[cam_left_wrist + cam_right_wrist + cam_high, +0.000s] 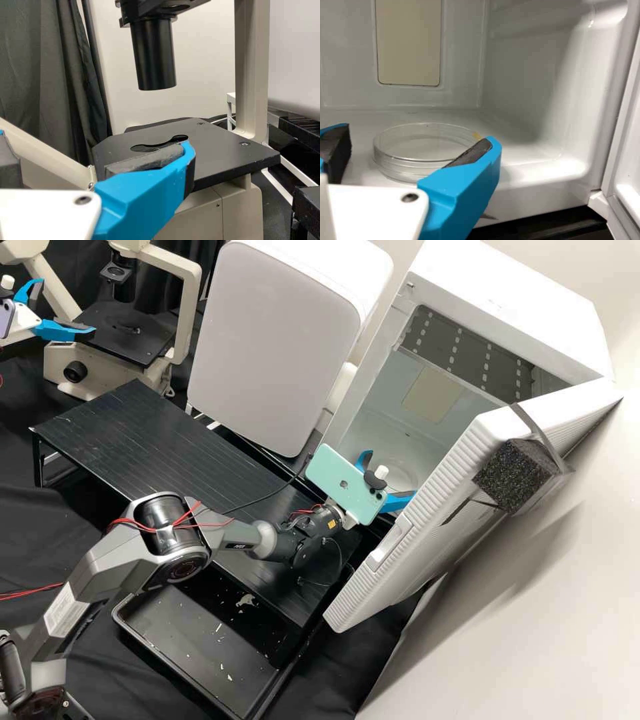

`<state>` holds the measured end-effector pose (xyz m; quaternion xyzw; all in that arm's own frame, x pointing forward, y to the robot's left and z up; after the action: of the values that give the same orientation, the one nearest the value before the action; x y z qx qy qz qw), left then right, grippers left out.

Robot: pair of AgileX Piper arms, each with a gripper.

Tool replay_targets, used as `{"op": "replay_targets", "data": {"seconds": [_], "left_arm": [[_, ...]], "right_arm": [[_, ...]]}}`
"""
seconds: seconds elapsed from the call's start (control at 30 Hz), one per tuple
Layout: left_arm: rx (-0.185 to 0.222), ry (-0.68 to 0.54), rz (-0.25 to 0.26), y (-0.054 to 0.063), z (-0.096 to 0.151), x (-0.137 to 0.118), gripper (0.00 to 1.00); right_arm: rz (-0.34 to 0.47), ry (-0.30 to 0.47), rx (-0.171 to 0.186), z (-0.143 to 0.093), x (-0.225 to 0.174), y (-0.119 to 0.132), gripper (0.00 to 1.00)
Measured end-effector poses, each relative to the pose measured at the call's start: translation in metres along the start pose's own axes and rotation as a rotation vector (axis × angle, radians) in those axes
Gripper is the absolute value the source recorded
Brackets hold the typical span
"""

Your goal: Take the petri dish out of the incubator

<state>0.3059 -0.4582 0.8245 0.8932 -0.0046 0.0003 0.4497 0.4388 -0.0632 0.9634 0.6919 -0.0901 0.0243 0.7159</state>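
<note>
In the high view my right gripper (390, 473) is open at the mouth of the white incubator (500, 300), its door swung wide. The clear petri dish (401, 475) lies flat on the incubator floor just beyond its fingertips. From the right wrist, the round dish (427, 145) shows between and beyond the spread fingers of my right gripper (419, 136); contact cannot be told. My left gripper (67, 305) stands open at the far left, by the microscope. In the left wrist view, my left gripper (95, 142) has one finger in front of the microscope stage (225, 155).
The incubator door (400, 540) stands close beside the right gripper. A black slatted rack (153, 440) runs under the right arm, with a dark tray (200, 640) in front. A large white appliance (273, 340) stands between microscope (190, 307) and incubator.
</note>
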Motion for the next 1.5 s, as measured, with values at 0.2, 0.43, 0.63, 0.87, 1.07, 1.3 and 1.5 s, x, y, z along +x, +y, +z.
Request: {"op": "replay_targets", "data": {"seconds": [0.2,0.43,0.63,0.87,1.07,1.3,1.5], "left_arm": [[0.000,0.000,0.000,0.000,0.000,0.000,1.00],[0.000,0.000,0.000,0.000,0.000,0.000,1.00],[0.000,0.000,0.000,0.000,0.000,0.000,1.00],[0.000,0.000,0.000,0.000,0.000,0.000,1.00],[0.000,0.000,0.000,0.000,0.000,0.000,1.00],[0.000,0.000,0.000,0.000,0.000,0.000,1.00],[0.000,0.000,0.000,0.000,0.000,0.000,1.00]], "right_arm": [[0.000,0.000,0.000,0.000,0.000,0.000,0.00],[0.000,0.000,0.000,0.000,0.000,0.000,0.00],[0.001,0.001,0.000,0.000,0.000,0.000,0.00],[-0.003,0.004,-0.002,-0.001,0.000,0.000,0.00],[-0.003,0.002,0.005,0.005,-0.004,-0.002,0.00],[0.042,0.026,0.044,0.009,-0.042,0.008,0.00],[0.075,0.030,0.085,0.014,-0.083,0.018,0.00]]}}
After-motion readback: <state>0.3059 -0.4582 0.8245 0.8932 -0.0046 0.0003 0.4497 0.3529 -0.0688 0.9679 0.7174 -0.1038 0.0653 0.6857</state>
